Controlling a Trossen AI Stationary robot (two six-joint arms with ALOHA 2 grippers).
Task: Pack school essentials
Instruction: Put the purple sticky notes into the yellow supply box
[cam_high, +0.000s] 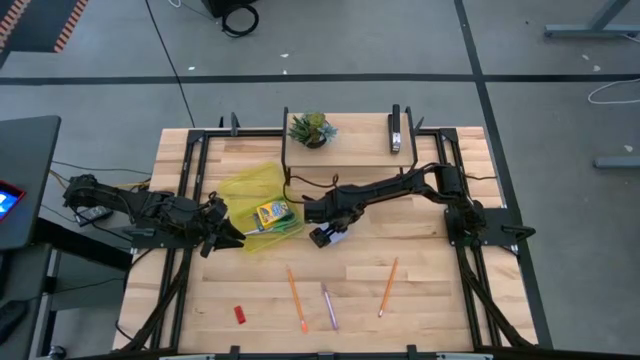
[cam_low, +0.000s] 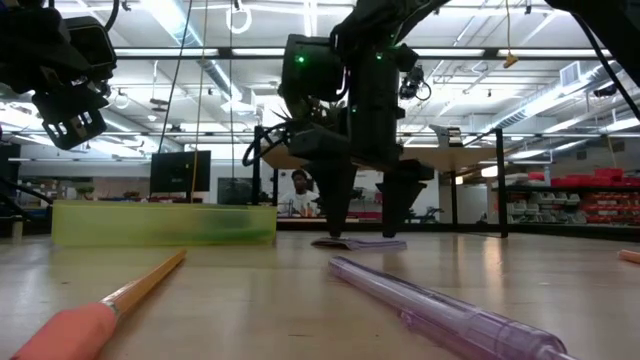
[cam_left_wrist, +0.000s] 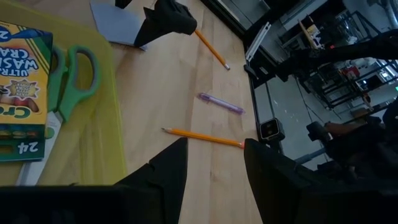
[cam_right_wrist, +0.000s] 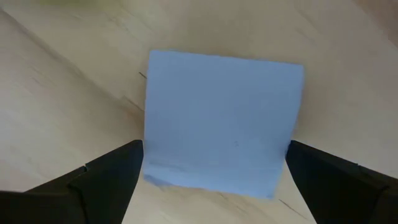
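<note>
A pale blue square notepad (cam_right_wrist: 221, 118) lies flat on the table, just right of a translucent yellow case (cam_high: 245, 188). The case holds the crayon box (cam_high: 270, 213) and the green-handled scissors (cam_left_wrist: 74, 74). My right gripper (cam_right_wrist: 214, 180) is open and points down over the notepad (cam_low: 360, 243), one finger beside each of two opposite edges. My left gripper (cam_high: 225, 235) is open and raised above the table at the case's near left corner. Two orange pencils (cam_high: 296, 298) (cam_high: 388, 285), the purple pen (cam_high: 329, 305) and the red eraser (cam_high: 240, 314) lie near the front edge. My right gripper comes from above with its fingertips (cam_right_wrist: 124, 165) right at the notepad's side edges (cam_right_wrist: 149, 149). I cannot tell whether they touch it. The notepad lies flat on the table.
The potted plant (cam_high: 312, 128) and the black stapler (cam_high: 396, 132) sit on a raised shelf at the far edge. A black frame (cam_high: 190, 180) runs along the table's sides. Bare wood lies between the case and the pencils.
</note>
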